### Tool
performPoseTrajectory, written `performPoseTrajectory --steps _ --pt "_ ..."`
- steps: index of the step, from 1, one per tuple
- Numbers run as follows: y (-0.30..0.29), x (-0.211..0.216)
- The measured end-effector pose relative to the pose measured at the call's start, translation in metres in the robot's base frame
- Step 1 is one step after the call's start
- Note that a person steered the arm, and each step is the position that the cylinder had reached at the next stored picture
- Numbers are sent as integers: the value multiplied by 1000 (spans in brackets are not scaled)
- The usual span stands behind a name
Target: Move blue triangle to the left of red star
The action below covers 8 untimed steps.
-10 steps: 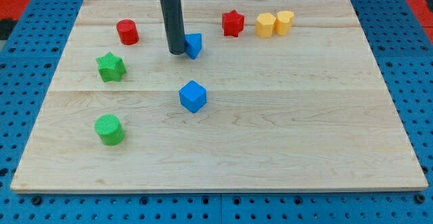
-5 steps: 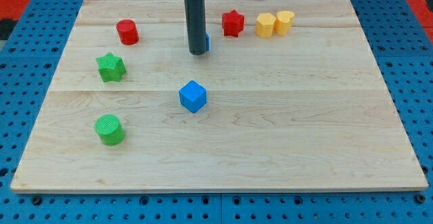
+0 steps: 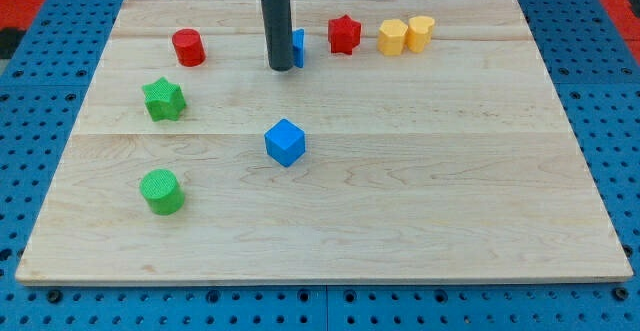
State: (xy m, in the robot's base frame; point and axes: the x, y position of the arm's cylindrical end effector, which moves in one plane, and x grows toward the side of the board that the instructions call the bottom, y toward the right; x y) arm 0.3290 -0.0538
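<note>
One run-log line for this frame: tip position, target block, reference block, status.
tip: my tip against blue triangle's left side | target: blue triangle, mostly hidden behind rod | reference: red star, to triangle's right, small gap | status: triangle left of star

A pale wooden board [image 3: 420, 191] carries eight small blocks. Along its top sit a red cylinder [image 3: 187, 47], a blue triangle [image 3: 298, 47] mostly hidden, a red star [image 3: 344, 34] and two yellow blocks [image 3: 392, 37] [image 3: 421, 32] touching. At left sit a green star [image 3: 164, 99] and green cylinder [image 3: 161, 191]; a blue cube [image 3: 285, 142] sits centrally.
</note>
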Motion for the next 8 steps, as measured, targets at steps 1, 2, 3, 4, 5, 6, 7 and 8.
performPoseTrajectory --steps 1,2,3,4,5,6,7,8 --pt "-6 -6" --pt "-7 -5" --pt "-7 -17" --pt "-7 -30" --pt "-6 -33" --pt "2 -61" --pt "2 -61" --pt "10 -73"
